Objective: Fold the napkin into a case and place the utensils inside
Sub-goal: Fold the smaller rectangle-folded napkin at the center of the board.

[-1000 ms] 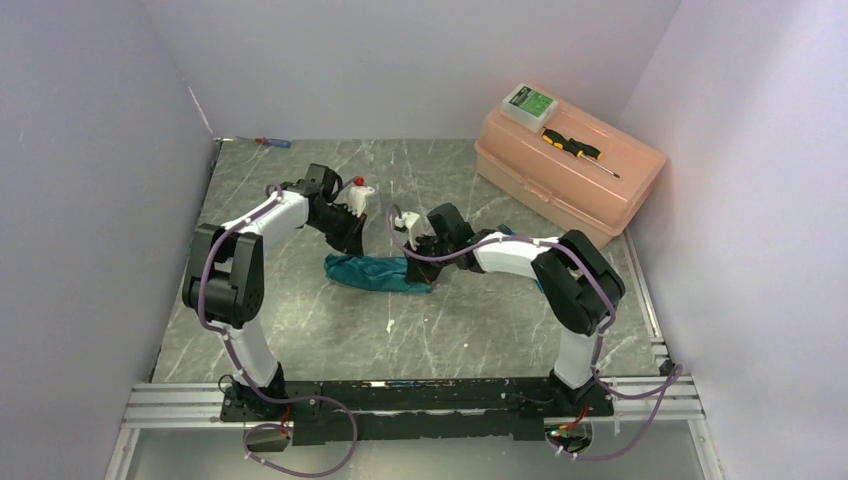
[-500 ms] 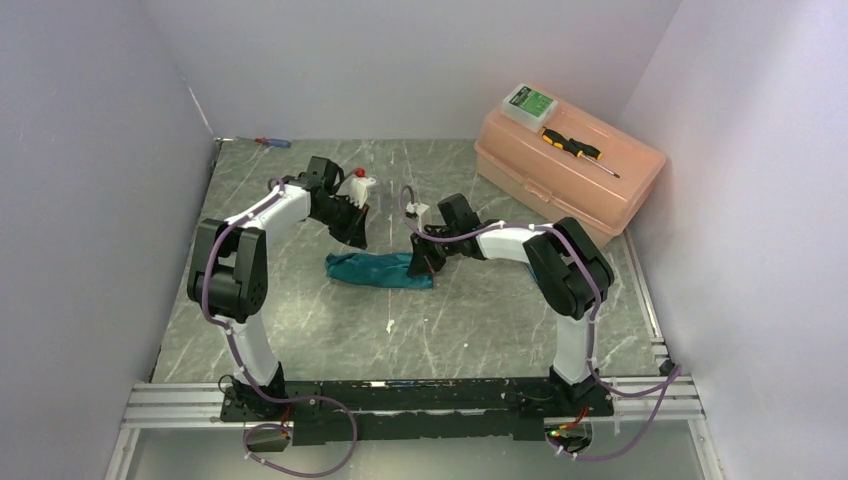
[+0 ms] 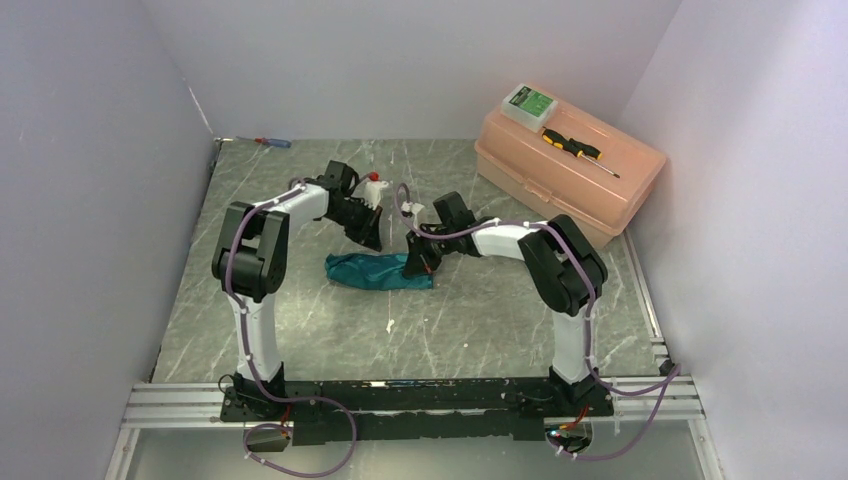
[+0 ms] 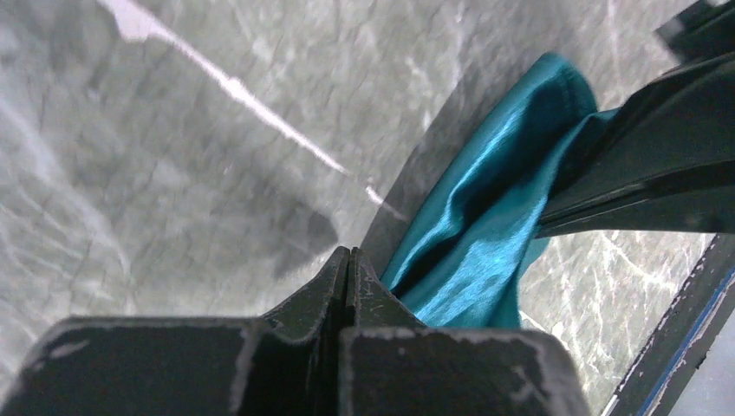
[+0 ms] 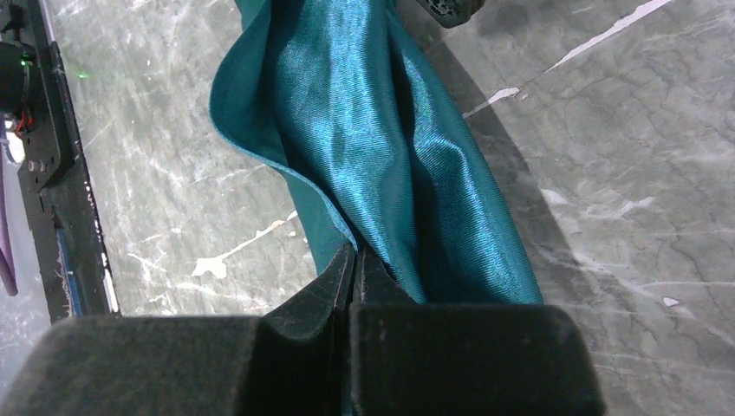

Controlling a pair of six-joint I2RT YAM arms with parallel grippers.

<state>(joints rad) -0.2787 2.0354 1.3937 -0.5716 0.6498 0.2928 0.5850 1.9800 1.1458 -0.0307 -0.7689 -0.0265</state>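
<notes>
The teal napkin (image 3: 378, 271) lies bunched in a narrow oblong strip at the table's middle. My right gripper (image 3: 418, 265) is at the strip's right end, shut on a fold of the cloth's edge (image 5: 364, 130). The fold runs in between its tips (image 5: 355, 250). My left gripper (image 3: 372, 240) hangs just behind the strip's far edge, shut and empty (image 4: 349, 253). The cloth (image 4: 485, 225) lies right beside it. The blue utensil is not in view. A short white bit (image 3: 389, 324) lies in front of the napkin; I cannot tell if it is a stick.
A peach toolbox (image 3: 570, 175) stands at the back right, with a green-and-white box (image 3: 528, 103) and a yellow-and-black screwdriver (image 3: 575, 148) on its lid. A red-and-blue screwdriver (image 3: 272, 143) lies at the back left corner. Walls close in three sides.
My left gripper has swung right, toward the middle behind the napkin. My right gripper has stayed at the napkin's right end. The napkin has hardly shifted.
</notes>
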